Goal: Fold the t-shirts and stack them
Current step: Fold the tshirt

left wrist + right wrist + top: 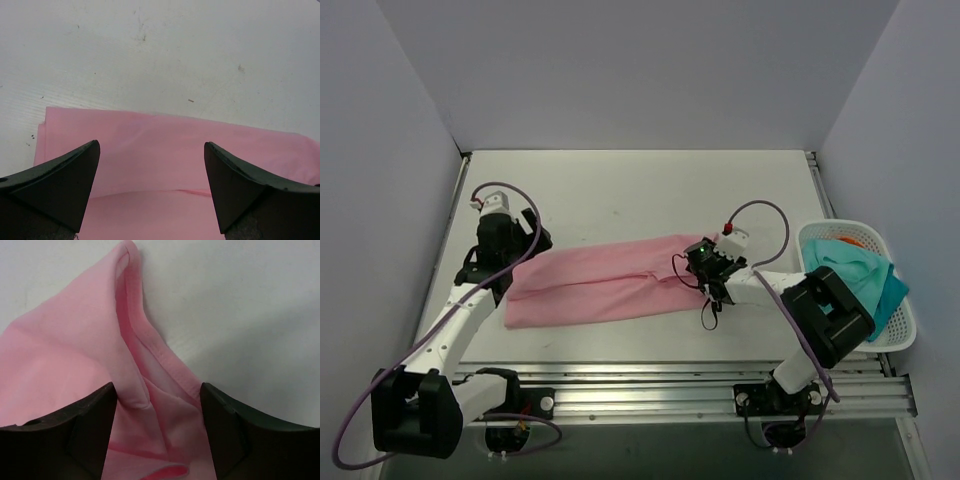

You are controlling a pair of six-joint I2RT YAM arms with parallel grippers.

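Pink t-shirt [600,283] – folded strip (flat) – left claw [151,145] spread above its end

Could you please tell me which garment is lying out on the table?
The pink t-shirt, folded into a long flat strip; the teal cloth is instead bunched in the white basket.

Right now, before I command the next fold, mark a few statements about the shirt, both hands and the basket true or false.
1. The pink t-shirt lies on the table as a long folded strip. True.
2. The left hand is clamped shut on it. False: its fingers stand apart over the left end.
3. The basket is empty. False: teal cloth fills it.
4. The right hand has pink cloth between its fingers. True.
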